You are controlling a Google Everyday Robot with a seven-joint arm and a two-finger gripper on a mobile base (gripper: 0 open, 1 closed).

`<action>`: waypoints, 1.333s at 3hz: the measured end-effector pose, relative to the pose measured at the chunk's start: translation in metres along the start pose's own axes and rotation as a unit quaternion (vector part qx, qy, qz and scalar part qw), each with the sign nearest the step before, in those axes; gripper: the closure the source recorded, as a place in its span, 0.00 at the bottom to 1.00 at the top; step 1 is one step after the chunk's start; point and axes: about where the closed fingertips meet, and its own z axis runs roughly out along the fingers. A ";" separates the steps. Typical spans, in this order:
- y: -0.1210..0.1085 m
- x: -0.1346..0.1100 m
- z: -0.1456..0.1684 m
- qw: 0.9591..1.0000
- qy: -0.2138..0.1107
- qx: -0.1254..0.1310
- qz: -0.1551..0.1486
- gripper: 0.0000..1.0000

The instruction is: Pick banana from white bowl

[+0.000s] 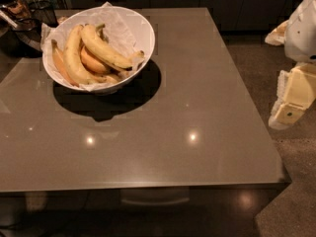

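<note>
The white bowl (140,26), lined with crinkled white paper, stands at the far left of the grey table. Several bananas lie in it. The long, gently curved yellow banana (106,49) lies on top, running diagonally from its greenish stem at the upper left to its tip at the bowl's right rim. A more strongly curved yellow banana (73,56) lies to its left, and orange-tinted ones (93,62) lie under it. My gripper (290,107), cream and white, hangs off the table's right side, far from the bowl, with nothing seen in it.
The grey glossy table (187,107) fills most of the view, with its front edge near the bottom. Dark objects and clutter (19,14) sit at the far left corner behind the bowl. Speckled floor (291,191) lies to the right, and dark cabinets stand behind.
</note>
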 end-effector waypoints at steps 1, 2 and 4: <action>0.000 0.000 0.000 1.000 0.000 0.000 0.000 0.00; 0.000 -0.011 -0.005 1.000 0.006 0.010 -0.002 0.00; -0.001 -0.033 -0.016 0.999 0.019 0.027 -0.010 0.00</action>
